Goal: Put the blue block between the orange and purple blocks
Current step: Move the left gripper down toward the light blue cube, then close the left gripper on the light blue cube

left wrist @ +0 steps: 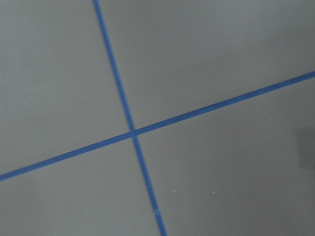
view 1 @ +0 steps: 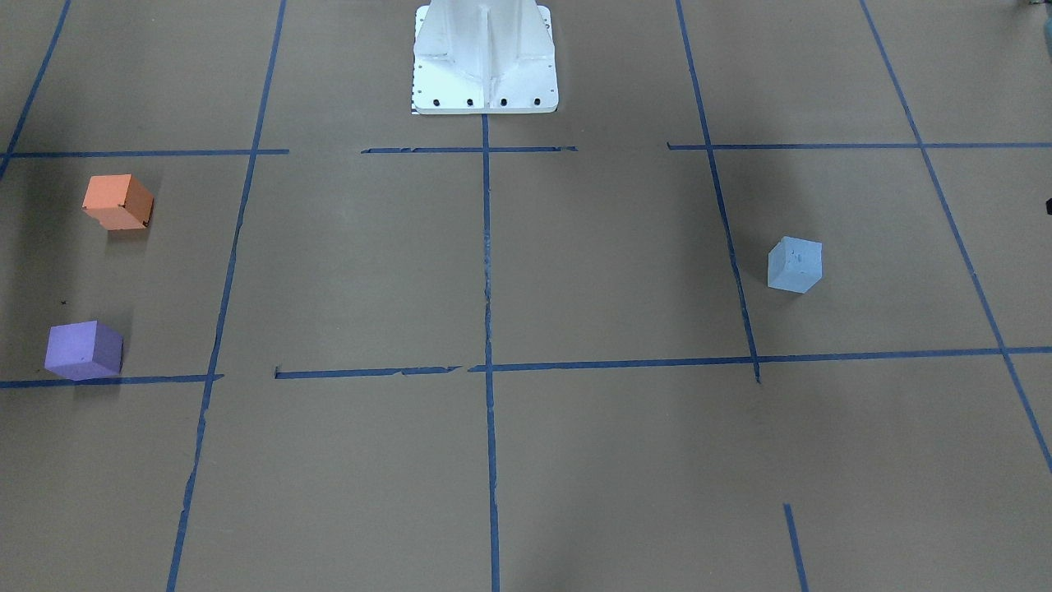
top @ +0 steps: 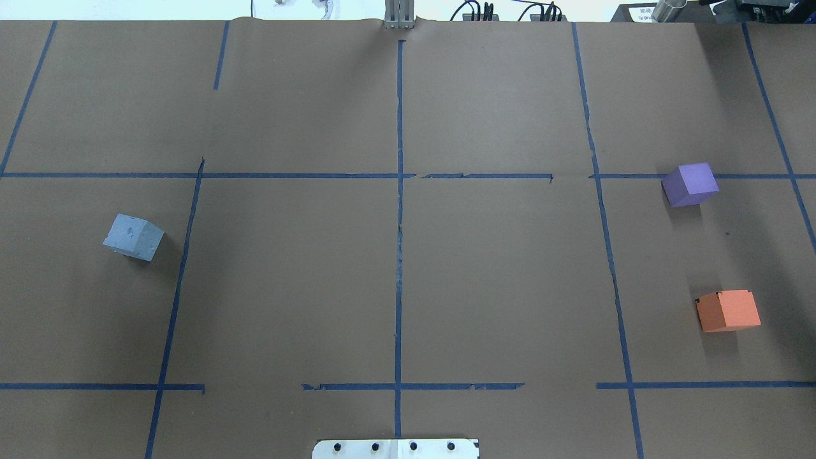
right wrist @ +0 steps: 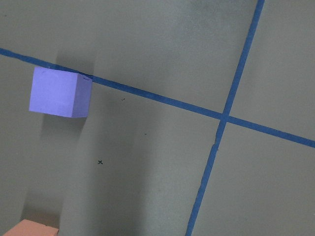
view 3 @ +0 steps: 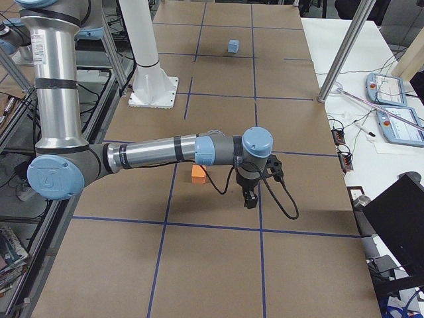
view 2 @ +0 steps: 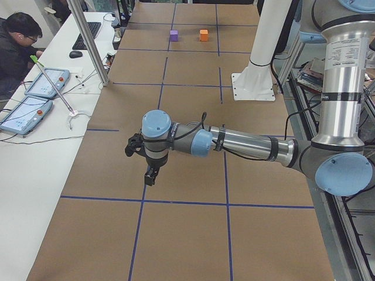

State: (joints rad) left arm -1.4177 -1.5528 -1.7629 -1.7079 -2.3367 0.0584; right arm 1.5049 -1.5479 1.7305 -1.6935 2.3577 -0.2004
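Note:
The blue block (view 1: 795, 265) sits alone on the robot's left half of the brown table (top: 133, 237). The orange block (view 1: 118, 202) and the purple block (view 1: 84, 350) sit apart on the robot's right half, the orange block (top: 728, 310) nearer the robot than the purple block (top: 690, 184). The left gripper (view 2: 149, 175) shows only in the exterior left view, hanging above the table; I cannot tell whether it is open. The right gripper (view 3: 250, 199) shows only in the exterior right view, near the orange block (view 3: 198, 173); its state is unclear too. The right wrist view shows the purple block (right wrist: 59, 92).
The white robot base (view 1: 485, 57) stands at the table's robot-side edge. Blue tape lines (top: 399, 191) grid the table. An operator (view 2: 17, 47) sits at a side desk with tablets (view 2: 26, 114). A metal post (view 2: 88, 41) stands by the table's edge.

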